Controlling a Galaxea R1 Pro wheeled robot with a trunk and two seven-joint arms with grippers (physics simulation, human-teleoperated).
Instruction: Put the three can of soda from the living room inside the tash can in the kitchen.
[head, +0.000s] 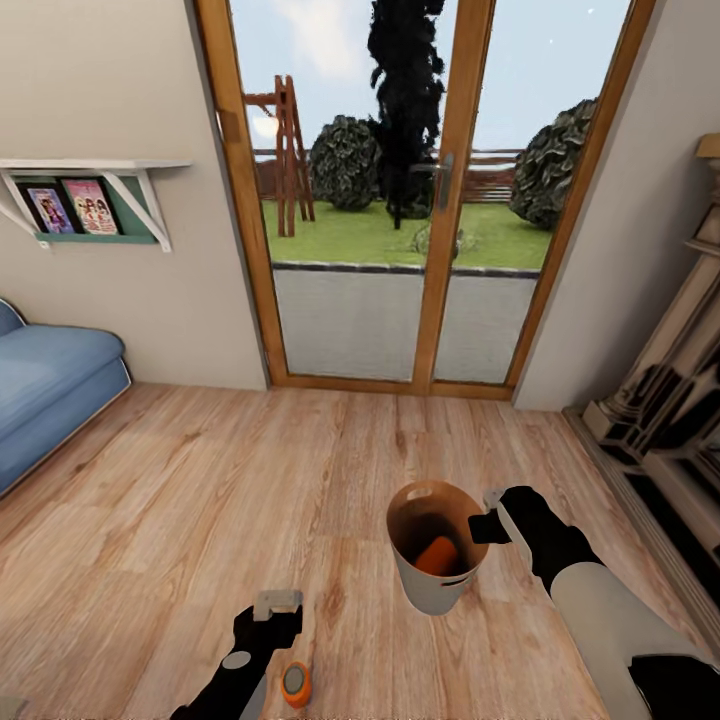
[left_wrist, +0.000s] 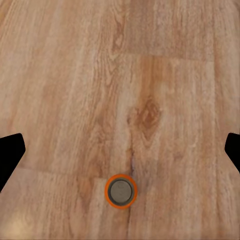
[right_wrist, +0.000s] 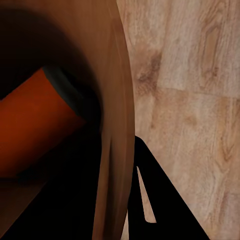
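Gripping the rim of the trash can (head: 433, 560), the right end effector (head: 487, 525) held the pale bucket clear above the plank floor (head: 200, 500) of the living room, one finger inside the wall and one outside, as the right wrist view made plain. An orange soda can (head: 437, 556) lay tilted in the bucket's bottom. Over at the near left, the left end effector (head: 277, 603) hung with its fingers spread wide and empty, pointing down at the floor, with a second orange can (head: 295, 684) standing upright just nearer than it.

The step in hand appeared to be the collection of that second can, one being already in the bucket. The next move looked to call for drawing the left arm back toward the robot until the can sat between the fingers, then lowering and closing on its sides without knocking it over.

The left wrist view showed the can (left_wrist: 120, 190) from straight above, grey top ringed in orange, lying off the line between the two dark fingertips, an offset harder to judge from the head. The right wrist view showed the can (right_wrist: 35, 135) deep inside the brown interior (right_wrist: 107, 75). The head view alone gave the room: a blue sofa (head: 50, 385) far left and glass doors (head: 400, 200) beyond.
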